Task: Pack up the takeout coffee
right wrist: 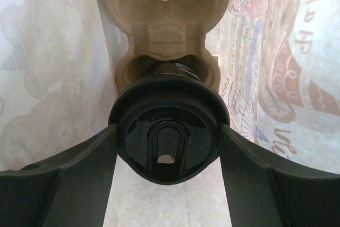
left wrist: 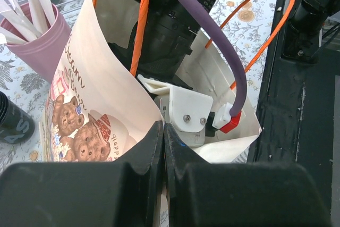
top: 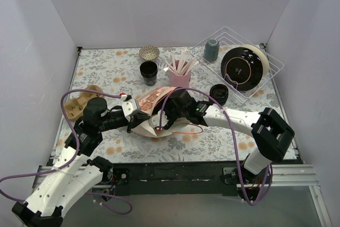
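Note:
The takeout coffee, a black cup with a glossy black lid, sits between my right gripper's fingers, which press the lid's rim on both sides. Its base rests in a pocket of a brown cardboard cup carrier inside the paper bag. In the top view my right wrist reaches into the bear-printed bag, which lies tilted on the table. My left gripper is shut on the bag's rim and holds its mouth open.
A lidless black cup and a pink cup of straws stand behind the bag. A wire rack at the back right holds a grey-blue tumbler and a black plate. Another cardboard carrier lies at left.

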Available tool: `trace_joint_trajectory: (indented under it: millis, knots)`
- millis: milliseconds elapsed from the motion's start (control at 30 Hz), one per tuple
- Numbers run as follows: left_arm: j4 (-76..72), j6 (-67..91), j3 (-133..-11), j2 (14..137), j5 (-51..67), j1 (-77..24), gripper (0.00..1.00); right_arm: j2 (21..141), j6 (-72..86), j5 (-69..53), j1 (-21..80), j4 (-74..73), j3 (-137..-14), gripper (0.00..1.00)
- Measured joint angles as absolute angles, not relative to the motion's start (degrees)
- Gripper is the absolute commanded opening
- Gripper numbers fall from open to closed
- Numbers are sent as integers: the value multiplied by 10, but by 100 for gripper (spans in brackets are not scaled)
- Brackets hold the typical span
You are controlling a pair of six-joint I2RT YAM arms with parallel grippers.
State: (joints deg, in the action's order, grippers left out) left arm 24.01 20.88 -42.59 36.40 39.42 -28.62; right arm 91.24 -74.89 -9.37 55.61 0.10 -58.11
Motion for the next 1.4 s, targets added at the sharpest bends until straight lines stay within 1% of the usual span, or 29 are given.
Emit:
trace_joint_trajectory:
  millis: [33, 67, 133, 167, 233, 300, 333, 367, 400, 667, 933, 1067, 1200, 1333, 1400]
  knots:
    - [240, 209, -426, 364, 394, -285, 0, 915, -748, -94, 556, 3, -582, 14]
    - [240, 209, -426, 366, 394, -284, 0, 917, -748, -94, 556, 6, -583, 22]
    - [240, 208, -426, 368, 394, -283, 0, 919, -747, -94, 556, 11, -583, 29]
    - [239, 208, -426, 369, 394, -283, 0, 919, -745, -94, 556, 10, -583, 35]
    - [237, 208, -426, 369, 394, -282, 0, 919, -741, -94, 554, 8, -585, 40]
    - [236, 208, -426, 369, 394, -282, 0, 919, -738, -94, 553, -3, -590, 55]
    - [235, 208, -427, 369, 394, -282, 0, 918, -737, -94, 553, -8, -593, 64]
    - [234, 208, -428, 369, 394, -282, 0, 916, -734, -94, 552, -17, -596, 77]
    - [233, 208, -429, 369, 394, -282, 0, 913, -730, -94, 552, -31, -600, 79]
    - [228, 206, -440, 374, 433, -283, 0, 851, -670, -94, 551, -139, -605, 83]
    - [258, 192, -440, 384, 468, -289, 0, 763, -608, -90, 551, -168, -601, 86]
    - [258, 189, -440, 383, 469, -289, 0, 746, -594, -91, 551, -182, -601, 86]
    - [257, 189, -440, 383, 469, -289, 0, 743, -587, -90, 551, -197, -601, 80]
    - [257, 189, -440, 383, 470, -289, 0, 742, -585, -91, 551, -205, -601, 70]
    - [264, 189, -443, 385, 470, -289, 0, 742, -582, -93, 551, -215, -603, 67]
